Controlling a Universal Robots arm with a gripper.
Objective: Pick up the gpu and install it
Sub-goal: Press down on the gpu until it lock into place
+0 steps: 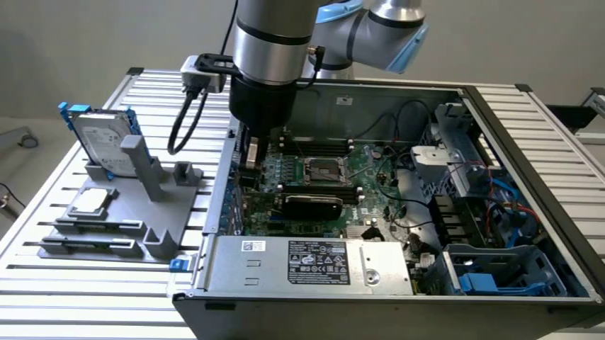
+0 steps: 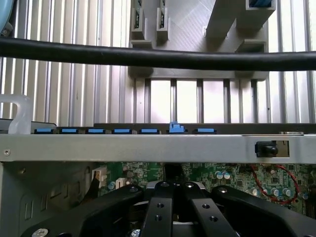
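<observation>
Most seems done: we see the gpu [image 1: 312,205] seated on the motherboard [image 1: 378,177]. The gripper [image 1: 251,161], closed and apparently empty, hangs at the exterior view's left of it.

Plain workshop corner under even light

A ribbed aluminium table [image 1: 57,283] fills the scene; behind it a bare grey wall [image 1: 113,35] meets a pale floor [image 1: 28,124] at the exterior view's far left.

The black metal gripper [image 2: 175,197] hung with fingers drawn together above the green motherboard [image 2: 237,177], just inside the grey sheet-metal case edge [image 2: 148,147] lined with blue plastic slot clips [image 2: 121,131]. A thick black cable [image 2: 158,57] crossed before the grey plastic parts holder [image 2: 192,29].
</observation>
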